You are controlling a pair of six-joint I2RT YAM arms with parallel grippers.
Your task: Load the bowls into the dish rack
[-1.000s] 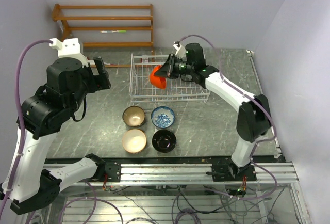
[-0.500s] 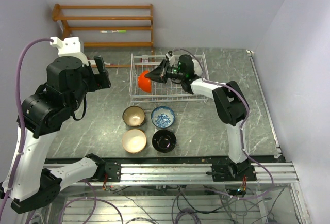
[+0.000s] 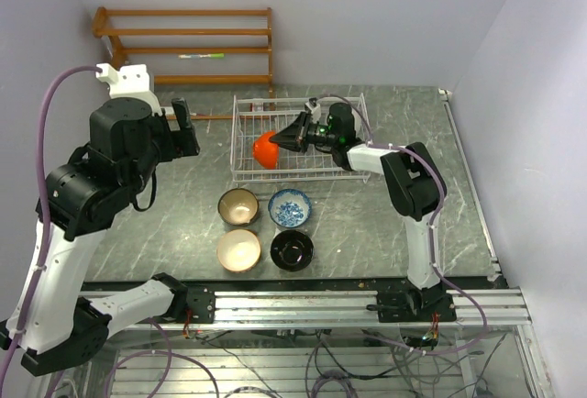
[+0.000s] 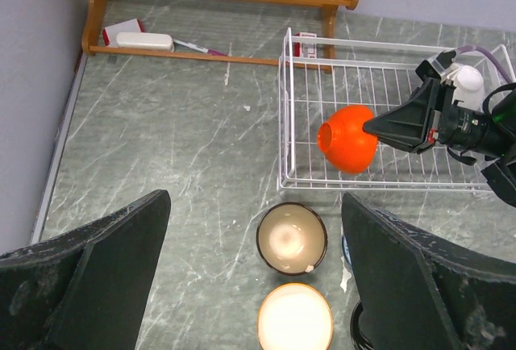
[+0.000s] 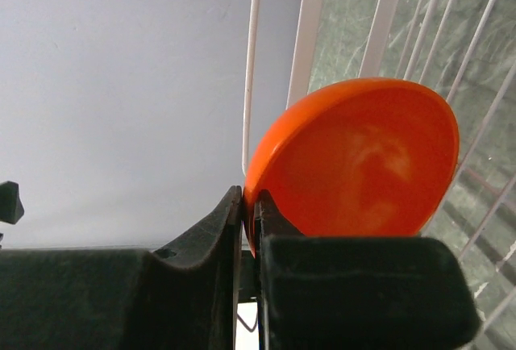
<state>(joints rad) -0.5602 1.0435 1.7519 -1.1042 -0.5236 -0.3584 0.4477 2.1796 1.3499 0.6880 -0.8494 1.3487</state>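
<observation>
My right gripper [image 3: 281, 141] is shut on the rim of the bright orange-red bowl [image 3: 266, 149] and holds it tilted on its side at the left end of the white wire dish rack [image 3: 303, 178]. The wrist view shows the pinched rim [image 5: 250, 197] and the bowl's inside [image 5: 363, 164] against the rack wires [image 5: 310, 19]. Four bowls sit on the table in front of the rack: brown with tan inside [image 3: 238, 205], blue-and-white [image 3: 290, 207], cream-beige [image 3: 238, 250], glossy black [image 3: 292, 249]. My left gripper [image 4: 255, 201] is open and empty, high above the bare table left of the rack.
An orange-brown wooden slatted shelf [image 3: 183, 45] stands at the back left against the wall, with a pen-like item and a white block [image 4: 143, 40] on its lowest slat. A small red-and-white box [image 4: 306, 43] lies behind the rack. Walls close in left and back.
My right gripper has lowered the orange-red bowl at the rack's left end, its arm folding lower. My left arm has shifted only slightly.
</observation>
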